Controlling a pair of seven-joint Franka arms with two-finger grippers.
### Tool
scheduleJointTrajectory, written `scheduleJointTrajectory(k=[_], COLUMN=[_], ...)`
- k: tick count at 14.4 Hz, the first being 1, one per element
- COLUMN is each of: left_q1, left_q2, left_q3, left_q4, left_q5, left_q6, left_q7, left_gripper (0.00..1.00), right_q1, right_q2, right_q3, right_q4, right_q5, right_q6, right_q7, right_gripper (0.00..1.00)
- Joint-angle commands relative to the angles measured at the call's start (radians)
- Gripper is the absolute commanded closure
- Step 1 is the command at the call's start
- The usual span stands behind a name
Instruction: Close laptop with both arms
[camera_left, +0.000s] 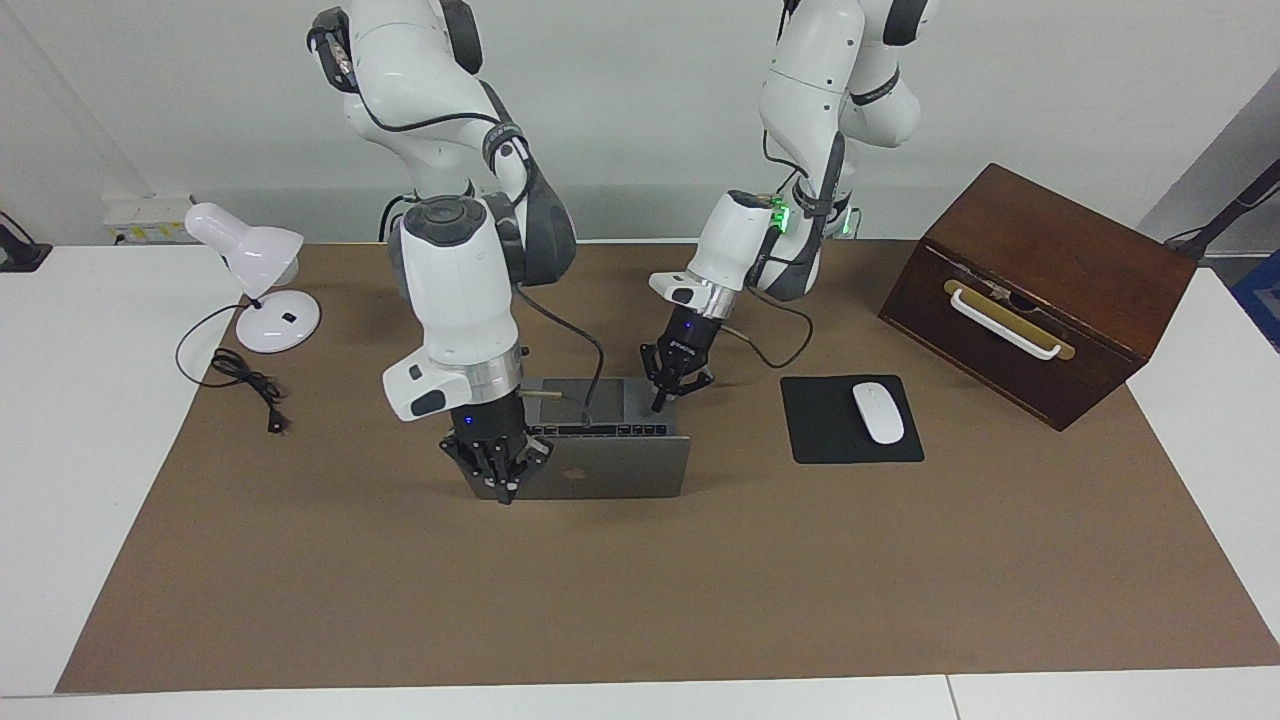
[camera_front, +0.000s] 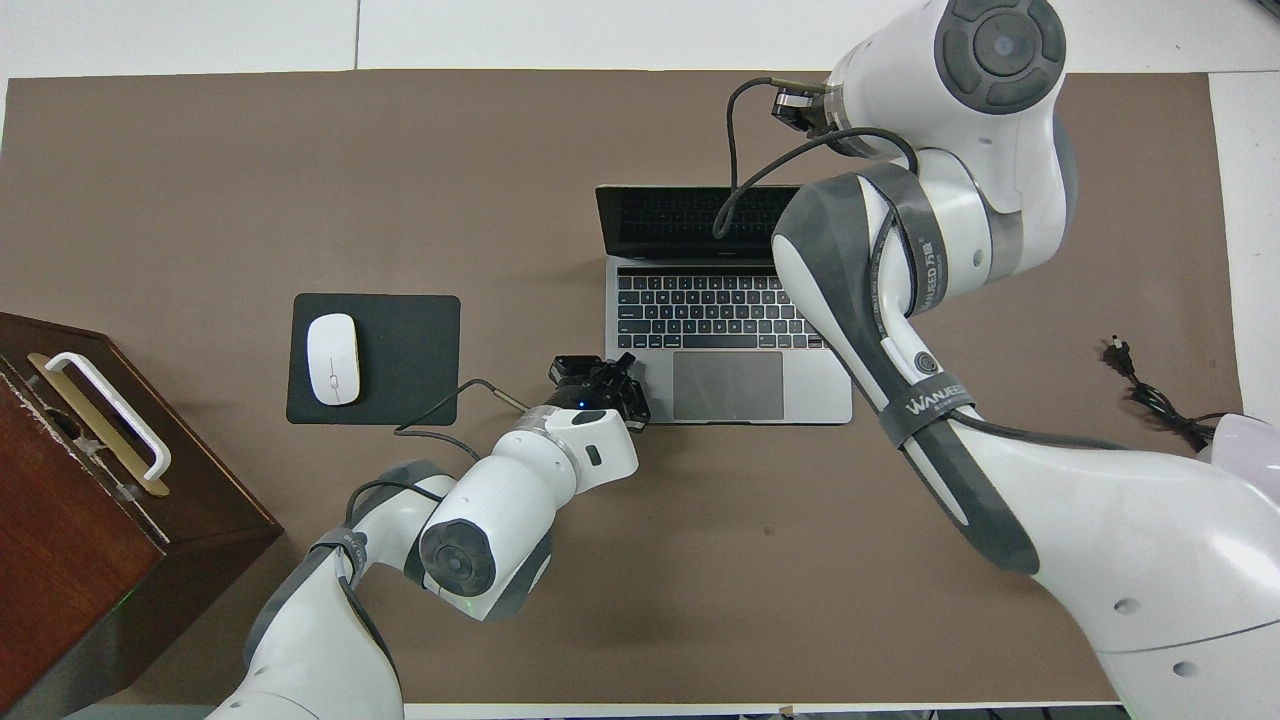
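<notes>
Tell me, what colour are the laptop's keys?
Black, set in the silver-grey laptop; the overhead view shows them best.

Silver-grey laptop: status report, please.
Left pincer shut at palm-rest corner. Right pincer shut behind lid, not touching it. Thin silver-grey metal laptop open. Nothing obstructing.

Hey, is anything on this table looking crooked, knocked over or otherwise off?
Only the wooden box at the left arm's end: it sits flat on the table, just turned at an angle. The laptop, mouse pad, mouse and lamp look normal.
</notes>
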Motion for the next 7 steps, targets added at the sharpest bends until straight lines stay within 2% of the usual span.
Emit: scheduleJointTrajectory(k=[1, 4, 7], left_q1=[-0.028, -0.03, -0.031], left_q2=[-0.024, -0.025, -0.028], left_q3=[0.017, 0.017, 0.017], left_q4=[-0.05, -0.054, -0.08], left_q5=[-0.011, -0.011, -0.011], left_q6=[0.015, 0.015, 0.015], left_q7=[0.026, 0.027, 0.027], left_gripper=[1.0, 1.0, 1.0], right_q1=[-0.012, -0.014, -0.027], right_q2=[-0.031, -0.031, -0.059], right_q3=[0.011, 0.011, 0.011], right_q4=[-0.05, -0.055, -0.123], right_q5=[-0.011, -0.01, -0.01], right_q6=[0.031, 0.031, 0.081], right_q7=[-0.022, -0.025, -0.063], right_gripper=[1.0, 1.0, 1.0])
